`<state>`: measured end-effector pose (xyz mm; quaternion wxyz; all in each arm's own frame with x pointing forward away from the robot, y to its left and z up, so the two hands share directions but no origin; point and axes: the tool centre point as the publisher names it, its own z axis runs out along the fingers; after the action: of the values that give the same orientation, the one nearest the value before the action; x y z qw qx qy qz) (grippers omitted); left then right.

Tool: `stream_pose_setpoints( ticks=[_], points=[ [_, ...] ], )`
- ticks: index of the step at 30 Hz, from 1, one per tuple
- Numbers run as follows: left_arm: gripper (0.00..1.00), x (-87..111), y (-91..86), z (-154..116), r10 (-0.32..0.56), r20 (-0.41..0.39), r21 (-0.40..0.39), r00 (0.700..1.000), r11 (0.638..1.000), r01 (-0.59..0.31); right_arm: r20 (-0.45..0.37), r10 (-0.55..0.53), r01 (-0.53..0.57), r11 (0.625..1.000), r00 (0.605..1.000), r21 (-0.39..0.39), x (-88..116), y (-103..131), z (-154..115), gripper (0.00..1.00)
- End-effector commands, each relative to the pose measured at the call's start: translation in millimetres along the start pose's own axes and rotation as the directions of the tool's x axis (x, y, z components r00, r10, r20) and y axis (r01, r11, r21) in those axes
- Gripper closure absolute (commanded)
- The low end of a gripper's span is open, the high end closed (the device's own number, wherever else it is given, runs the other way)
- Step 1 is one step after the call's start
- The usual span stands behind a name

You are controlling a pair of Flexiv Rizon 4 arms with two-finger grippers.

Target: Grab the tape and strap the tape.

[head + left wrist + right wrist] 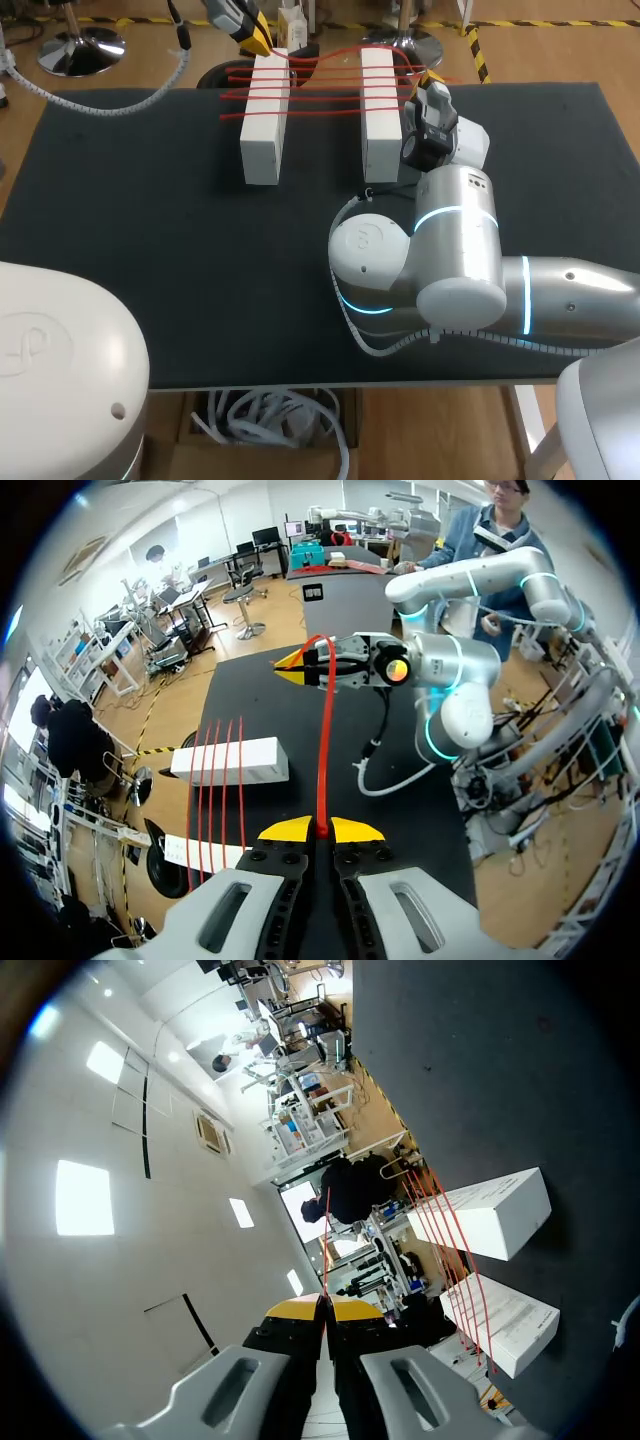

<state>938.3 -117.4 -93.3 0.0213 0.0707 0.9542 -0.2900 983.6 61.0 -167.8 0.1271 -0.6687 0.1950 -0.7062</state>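
Two white blocks, one on the left [262, 120] and one on the right [378, 110], stand side by side at the far end of the black mat. Several red tapes [320, 95] lie stretched across both. My left gripper [258, 38] hovers beyond the left block, shut on one end of a further red tape [324, 740]. That tape runs over the blocks to my right gripper [432, 78] just right of the right block, shut on its other end [326, 1250]. In the left wrist view the right gripper [305, 667] points to the left.
My right arm's thick elbow and forearm [450, 260] lie over the middle right of the mat [150, 250]. A grey ribbed hose [120, 100] crosses the mat's far left corner. The near left part of the mat is bare.
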Motion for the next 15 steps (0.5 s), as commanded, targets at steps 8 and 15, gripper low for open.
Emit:
stream_pose_setpoints(
  ticks=[8,15],
  points=[
    [1.0,0.5,-0.1,0,0.0,0.001,-0.003,1.0,1.0,0.0,0.006,-0.003,0.003,1.0,1.0,-0.002,3,0,0,1.0],
    [1.0,0.5,-0.1,0,0.0,0.001,-0.003,1.0,1.0,0.0,0.052,-0.41,0.413,0.909,0.91,-0.052,22,-2,-2,1.0]
  ],
)
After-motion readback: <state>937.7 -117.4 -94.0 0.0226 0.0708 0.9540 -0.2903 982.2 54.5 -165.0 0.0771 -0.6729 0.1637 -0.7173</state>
